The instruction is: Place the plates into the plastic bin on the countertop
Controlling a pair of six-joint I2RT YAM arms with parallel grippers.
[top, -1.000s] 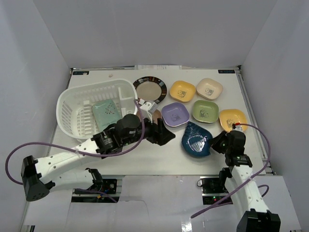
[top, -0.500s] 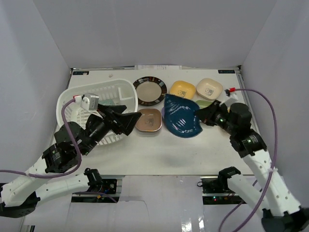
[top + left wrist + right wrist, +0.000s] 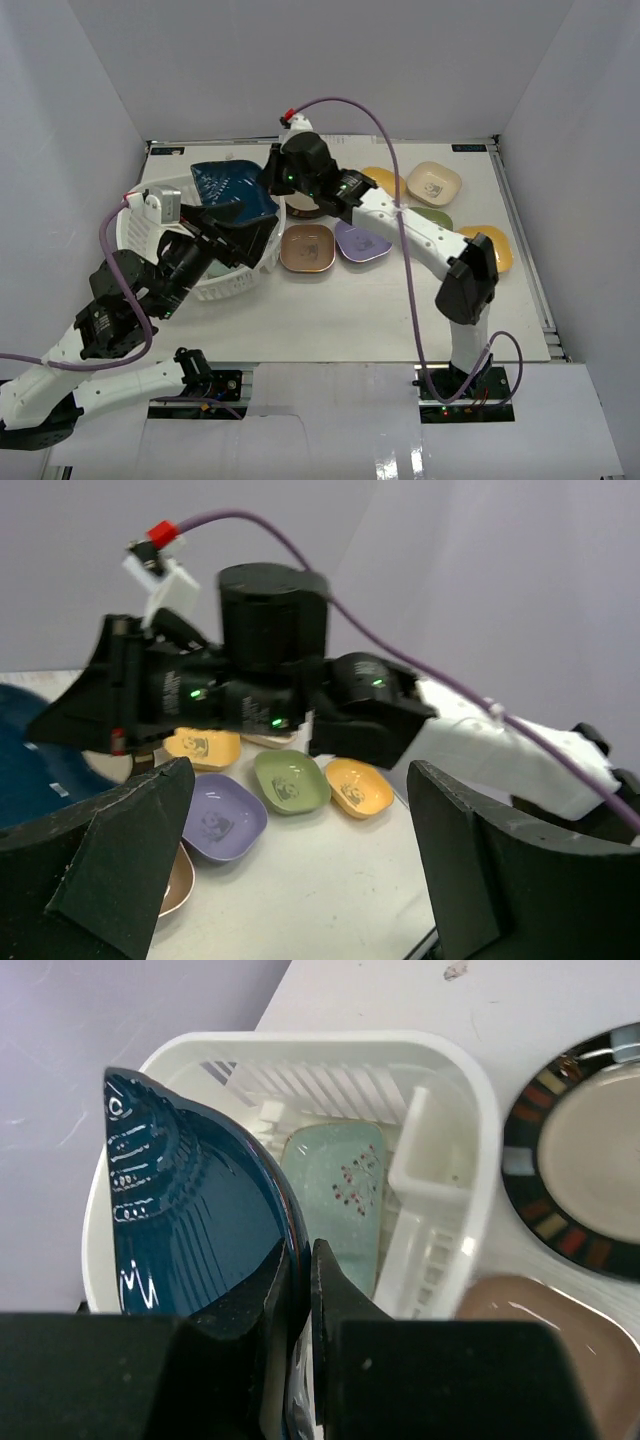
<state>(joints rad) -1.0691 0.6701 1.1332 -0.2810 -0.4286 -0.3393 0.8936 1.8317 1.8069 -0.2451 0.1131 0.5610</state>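
The right arm reaches across to the far left of the countertop (image 3: 350,310), and the right gripper (image 3: 300,1260) is clamped on the rim of the dark-blue shell dish (image 3: 232,192), one finger on each side of its edge. The dish hangs tilted over the white plastic bin (image 3: 127,235) at the left of the table; whether it touches the bin I cannot tell. From the right wrist view the mint tray (image 3: 340,1190) lies inside the bin, just beside the blue dish.

The left gripper (image 3: 300,780) hovers by the bin's near right side with its fingers (image 3: 130,860) spread wide apart and nothing between them.

On the table to the right of the bin sit the brown dish (image 3: 307,248) and the purple dish (image 3: 360,240), side by side. Farther right are the green dish (image 3: 290,780) and the orange dish (image 3: 495,245), with the yellow dish (image 3: 203,746) and the cream dish (image 3: 435,182) beyond them. The dark-rimmed round plate (image 3: 590,1160) lies just right of the bin's far corner, partly under the right arm
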